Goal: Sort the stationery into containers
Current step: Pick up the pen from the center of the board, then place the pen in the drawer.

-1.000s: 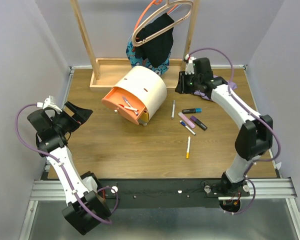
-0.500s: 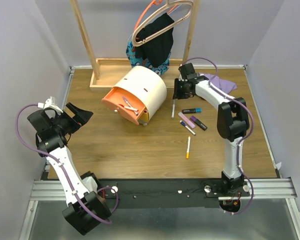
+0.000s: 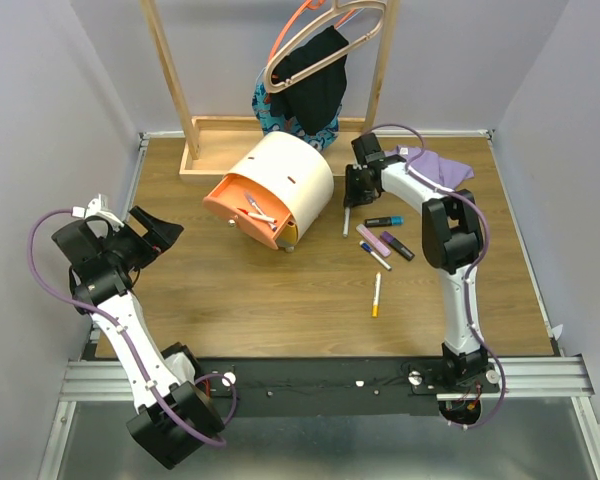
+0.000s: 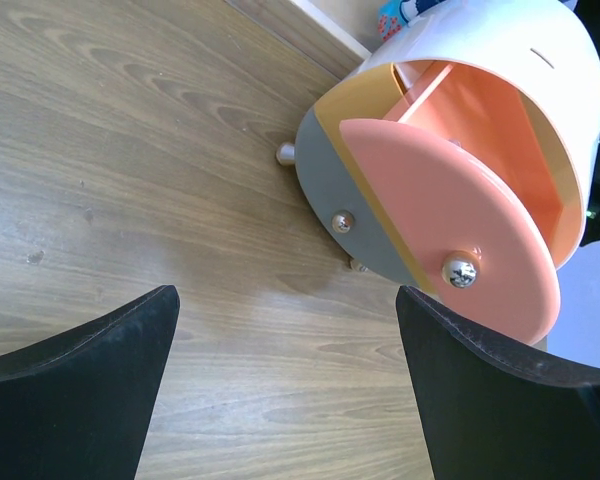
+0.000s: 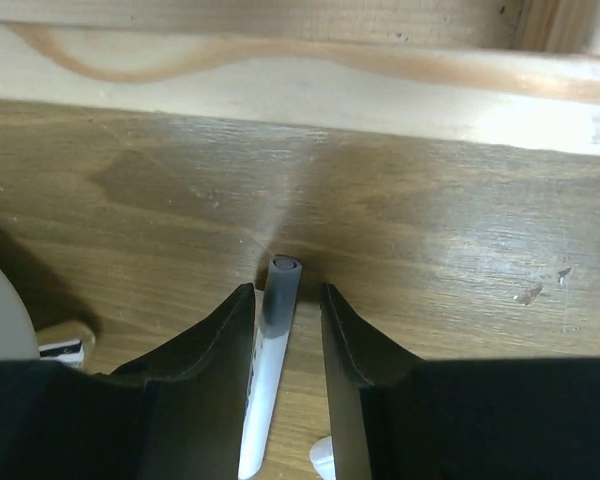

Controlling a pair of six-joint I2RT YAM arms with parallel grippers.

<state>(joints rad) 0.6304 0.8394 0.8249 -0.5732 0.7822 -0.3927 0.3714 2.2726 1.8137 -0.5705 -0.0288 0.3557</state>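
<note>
Right claw [image 5: 287, 300]: fingers apart, straddling the white pen [image 5: 263, 390].
White pen: flat on desk [image 3: 260, 290], at 3 o'clock of cream chest [image 3: 285, 170].
Left claw [image 4: 285, 320]: wide apart, facing the open orange drawer [image 4: 450, 210].

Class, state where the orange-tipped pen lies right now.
In the top view the orange-tipped pen lies alone on the table, right of centre, closer to the near edge than the marker cluster.

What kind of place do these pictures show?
Probably a robot test cell, not a home: plain lilac walls box in a wooden tabletop, and a left arm and right arm are mounted on a metal rail.
</note>
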